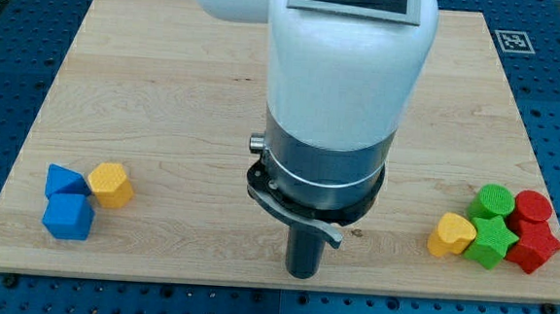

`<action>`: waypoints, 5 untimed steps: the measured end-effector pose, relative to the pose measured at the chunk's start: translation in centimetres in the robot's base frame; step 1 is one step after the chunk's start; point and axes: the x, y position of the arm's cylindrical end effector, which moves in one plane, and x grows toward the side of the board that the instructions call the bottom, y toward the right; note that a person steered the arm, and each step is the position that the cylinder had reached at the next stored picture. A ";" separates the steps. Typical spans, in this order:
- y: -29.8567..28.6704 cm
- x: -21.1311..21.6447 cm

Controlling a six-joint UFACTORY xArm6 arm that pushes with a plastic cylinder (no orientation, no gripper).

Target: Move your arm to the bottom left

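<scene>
wooden board, my tip bottom centre, no readable writing

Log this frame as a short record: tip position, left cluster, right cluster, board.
tip: my tip near the view's bottom centre, clear of all blocks
left cluster: two blue blocks, yellow hexagonal block touching them
right cluster: yellow heart block, green star block, green round block, red round block, red star block
board: wooden board
target: bottom left, beside the left cluster
</scene>
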 end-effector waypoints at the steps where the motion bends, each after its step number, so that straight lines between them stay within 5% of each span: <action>1: -0.7 0.1; 5: -16.5 0.5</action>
